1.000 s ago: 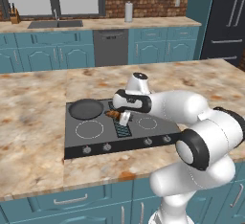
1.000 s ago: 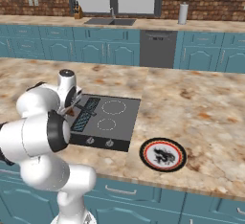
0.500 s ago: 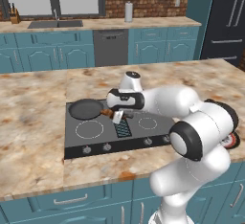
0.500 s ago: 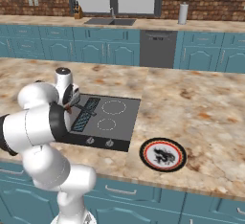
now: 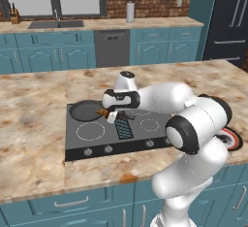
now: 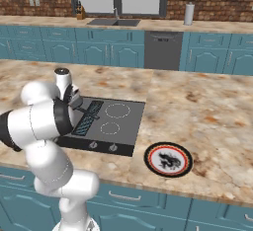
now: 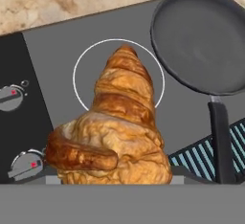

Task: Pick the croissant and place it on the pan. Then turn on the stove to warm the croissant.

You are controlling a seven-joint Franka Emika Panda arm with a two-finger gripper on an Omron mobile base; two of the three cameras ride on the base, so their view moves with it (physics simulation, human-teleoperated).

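My gripper (image 5: 107, 114) is shut on the golden-brown croissant (image 5: 102, 112), holding it just above the black stove (image 5: 97, 141) at the right rim of the dark grey pan (image 5: 85, 110). In the hand view the croissant (image 7: 119, 132) looms large and hides my fingertips. It hangs over a white burner ring (image 7: 82, 59), while the pan (image 7: 201, 41) lies empty at the upper right with its black handle (image 7: 220, 137) pointing down. From the right base the stove (image 6: 118, 124) shows beside my arm, which covers the pan.
Four grey knobs (image 7: 13, 97) sit on the stove's dark front strip, and the ribbed grille (image 5: 123, 126) runs down its middle. A red-rimmed plate (image 6: 168, 159) lies on the marble counter (image 5: 34, 138) right of the stove. A sink and cabinets line the back wall.
My arm has swung left across the stove with the croissant in its grip, from over the grille to the pan's right edge.
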